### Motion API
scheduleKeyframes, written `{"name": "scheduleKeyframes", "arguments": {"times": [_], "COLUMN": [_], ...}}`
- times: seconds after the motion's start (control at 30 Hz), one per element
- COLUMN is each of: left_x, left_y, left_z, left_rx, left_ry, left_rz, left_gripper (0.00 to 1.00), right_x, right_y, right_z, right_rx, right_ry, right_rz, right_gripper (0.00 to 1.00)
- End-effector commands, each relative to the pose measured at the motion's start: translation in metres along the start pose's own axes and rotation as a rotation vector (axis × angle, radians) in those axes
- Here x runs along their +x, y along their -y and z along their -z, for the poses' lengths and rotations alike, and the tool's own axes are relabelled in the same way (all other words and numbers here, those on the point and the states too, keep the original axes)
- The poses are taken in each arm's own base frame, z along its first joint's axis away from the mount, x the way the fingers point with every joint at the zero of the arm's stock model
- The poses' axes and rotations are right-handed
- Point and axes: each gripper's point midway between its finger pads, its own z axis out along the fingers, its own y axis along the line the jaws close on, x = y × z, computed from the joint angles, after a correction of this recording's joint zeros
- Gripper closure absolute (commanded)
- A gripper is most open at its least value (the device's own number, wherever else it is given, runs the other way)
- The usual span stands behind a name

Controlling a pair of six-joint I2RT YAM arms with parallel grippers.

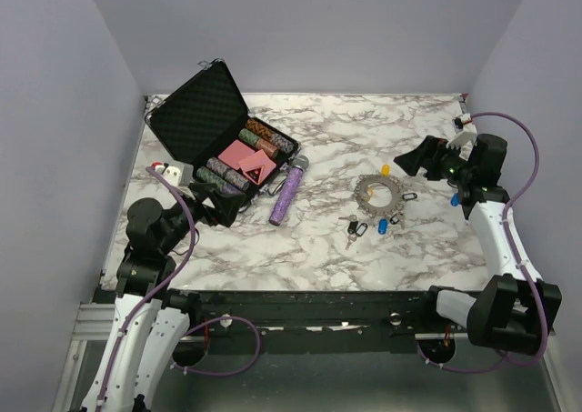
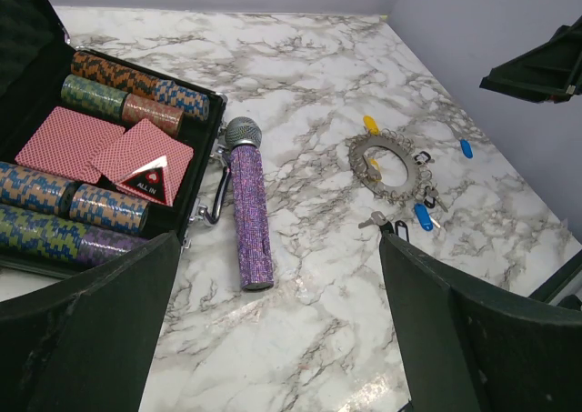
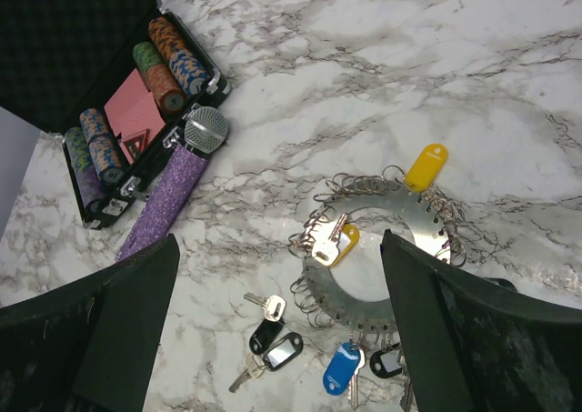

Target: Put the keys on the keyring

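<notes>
Top external view: both grippers spread wide and empty above the marble table (image 1: 318,253).
Left gripper (image 1: 227,203) hovers beside the open poker case (image 1: 195,112); right gripper (image 1: 416,157) hangs at the far right. The keyring (image 1: 366,192) lies flat right of the purple microphone (image 1: 286,194), with loose keys (image 1: 353,228) just nearer the arms.

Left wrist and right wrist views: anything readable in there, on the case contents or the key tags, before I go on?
"ALL IN": on the black-and-red triangular marker lying on the red playing cards in the open case.
Poker chips: patterns only, no legible text.
Yellow tag, blue tag, black tag: no writing legible.
</notes>
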Motion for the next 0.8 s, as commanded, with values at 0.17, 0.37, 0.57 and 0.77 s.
{"name": "scheduleKeyframes", "arguments": {"times": [0.17,0.37,0.57,0.77], "left_x": [0.0047,0.0051,0.0032,0.0040], "left_y": [-0.0041,-0.0037,-0.0030,-0.0026], "left_z": [0.0007,0.0006,0.0010,0.0007], "left_rx": [-0.015,-0.012,-0.010,-0.006], "left_ry": [-0.006,-0.007,-0.002,-0.005], "left_rz": [-0.003,-0.002,-0.004,0.000], "left_gripper": [0.01,0.01,0.01,0.01], "right_x": [-0.0052,-0.0048,-0.0020,-0.0006], "right_y": [-0.0025,-0.0040,-0.0027,-0.0031], "right_z": [-0.0013,-0.0011,-0.0031,-0.0021], "right_rx": [-0.010,-0.016,-0.020,-0.023], "right_ry": [0.016,0.014,0.004,0.005], "right_rz": [0.007,0.009,0.004,0.007], "right_gripper": [0.00,0.00,0.00,0.00]}}
